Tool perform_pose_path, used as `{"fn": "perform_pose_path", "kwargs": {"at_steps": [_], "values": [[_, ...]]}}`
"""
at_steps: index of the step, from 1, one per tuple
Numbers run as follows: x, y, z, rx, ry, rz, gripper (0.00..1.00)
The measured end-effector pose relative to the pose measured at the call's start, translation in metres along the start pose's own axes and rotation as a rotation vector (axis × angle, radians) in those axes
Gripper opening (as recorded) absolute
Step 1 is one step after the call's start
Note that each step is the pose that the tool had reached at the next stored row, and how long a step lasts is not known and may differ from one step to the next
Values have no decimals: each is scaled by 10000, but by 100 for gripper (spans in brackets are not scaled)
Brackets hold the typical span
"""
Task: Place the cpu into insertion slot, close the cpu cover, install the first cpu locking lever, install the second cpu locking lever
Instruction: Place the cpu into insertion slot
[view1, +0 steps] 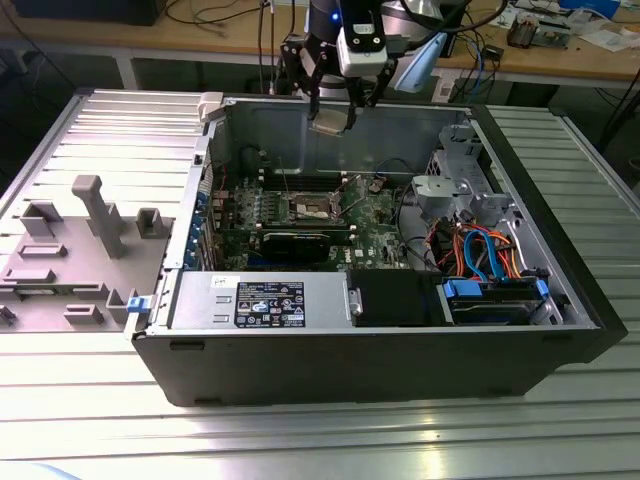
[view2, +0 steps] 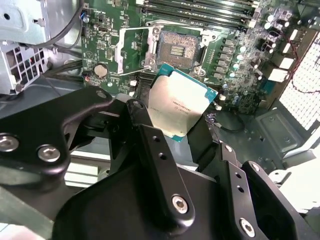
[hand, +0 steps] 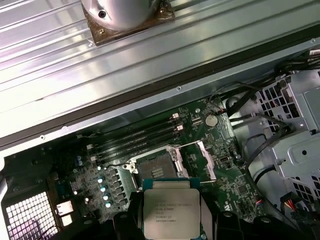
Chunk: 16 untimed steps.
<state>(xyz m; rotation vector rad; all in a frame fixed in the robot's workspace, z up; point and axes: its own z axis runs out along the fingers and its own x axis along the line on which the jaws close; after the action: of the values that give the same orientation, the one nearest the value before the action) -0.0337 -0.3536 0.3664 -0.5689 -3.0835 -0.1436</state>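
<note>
As both wrist views show, fingers (view2: 150, 145) clamp the cpu (view2: 179, 105).

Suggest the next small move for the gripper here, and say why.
Probably ease down toward the insertion slot: the gripper holds the cpu well above it, the slot lies bare, and the cpu cover stands open.
</note>
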Motion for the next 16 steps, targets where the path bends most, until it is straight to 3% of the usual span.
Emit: {"fn": "perform_pose_path", "kwargs": {"at_steps": [16], "values": [[0, 0, 3, -26, -124, 1387, 55]]}}
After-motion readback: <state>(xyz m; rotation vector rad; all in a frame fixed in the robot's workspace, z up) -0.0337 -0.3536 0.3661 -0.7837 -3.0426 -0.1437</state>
